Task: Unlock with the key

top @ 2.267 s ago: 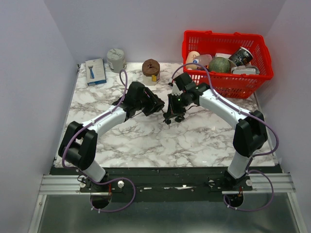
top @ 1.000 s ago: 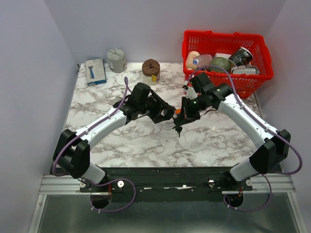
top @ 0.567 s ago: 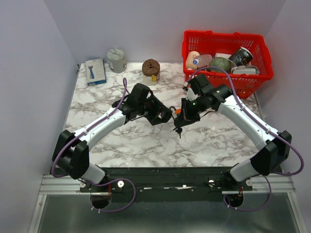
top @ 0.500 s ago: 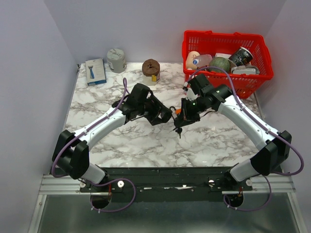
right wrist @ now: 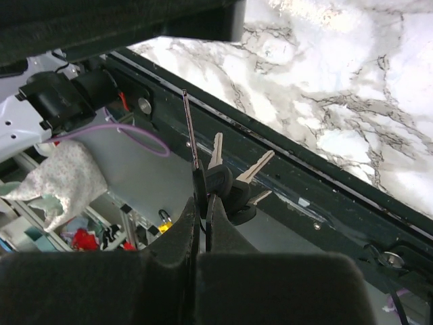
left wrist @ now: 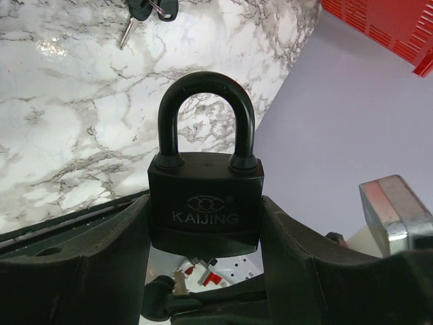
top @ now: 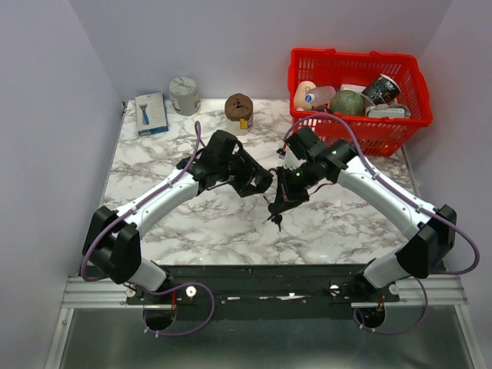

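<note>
My left gripper (top: pixel 260 182) is shut on a black padlock (left wrist: pixel 206 196) marked KAIJING, holding it by the body with the shackle closed and pointing away from the wrist. It is raised over the middle of the marble table (top: pixel 207 223). My right gripper (top: pixel 281 204) is shut on a bunch of black-headed keys (right wrist: pixel 220 179); one key sticks straight out from the fingertips and the others hang beside it. The keys (top: pixel 276 216) hang just right of and below the padlock, a short gap apart. They also show at the top of the left wrist view (left wrist: pixel 145 10).
A red basket (top: pixel 400 127) full of items stands at the back right. A brown jar (top: pixel 239 112), a grey can (top: pixel 184 94) and a blue-and-white box (top: pixel 151 114) stand along the back edge. The table's front rail (top: pixel 269 270) is near the arm bases.
My right gripper has moved slightly right and toward the front with the keys. The left gripper with the padlock has also moved and risen a little.
</note>
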`<state>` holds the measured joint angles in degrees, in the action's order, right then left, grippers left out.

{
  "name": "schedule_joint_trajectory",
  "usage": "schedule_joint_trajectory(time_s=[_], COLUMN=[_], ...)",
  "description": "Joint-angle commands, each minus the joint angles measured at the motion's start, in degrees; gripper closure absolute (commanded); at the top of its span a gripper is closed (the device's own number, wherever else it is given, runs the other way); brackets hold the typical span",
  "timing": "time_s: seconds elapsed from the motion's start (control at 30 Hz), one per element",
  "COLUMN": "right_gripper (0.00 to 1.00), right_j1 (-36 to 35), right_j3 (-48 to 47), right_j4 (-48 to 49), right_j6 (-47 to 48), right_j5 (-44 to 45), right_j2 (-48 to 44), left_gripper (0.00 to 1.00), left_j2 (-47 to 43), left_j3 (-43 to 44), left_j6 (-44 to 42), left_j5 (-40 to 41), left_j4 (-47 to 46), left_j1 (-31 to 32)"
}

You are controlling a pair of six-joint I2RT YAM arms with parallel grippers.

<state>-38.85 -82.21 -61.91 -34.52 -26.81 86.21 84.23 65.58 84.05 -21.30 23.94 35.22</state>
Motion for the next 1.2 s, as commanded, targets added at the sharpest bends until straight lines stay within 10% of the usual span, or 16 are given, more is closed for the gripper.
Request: schedule_joint_trajectory(time_s=[0.0,1.17], right_gripper=[0.99,0.99], right_j1=[-0.4,-0.4], right_j3=[-1.2,-5.4], right_j4=[-1.9,0.1], right_j6=[-0.2,-0.5], right_j5=[0.2,8.4], right_j2=[0.8,1.9], left_gripper=[1.00,1.00], left_j2=[-1.2,-3.6], left_j3=[2.7,1.4], left_j6=[0.1,-0.7], left_j5=[-0.4,-0.5], left_j4=[-1.2,0.3], left_j1=[0.1,0.8])
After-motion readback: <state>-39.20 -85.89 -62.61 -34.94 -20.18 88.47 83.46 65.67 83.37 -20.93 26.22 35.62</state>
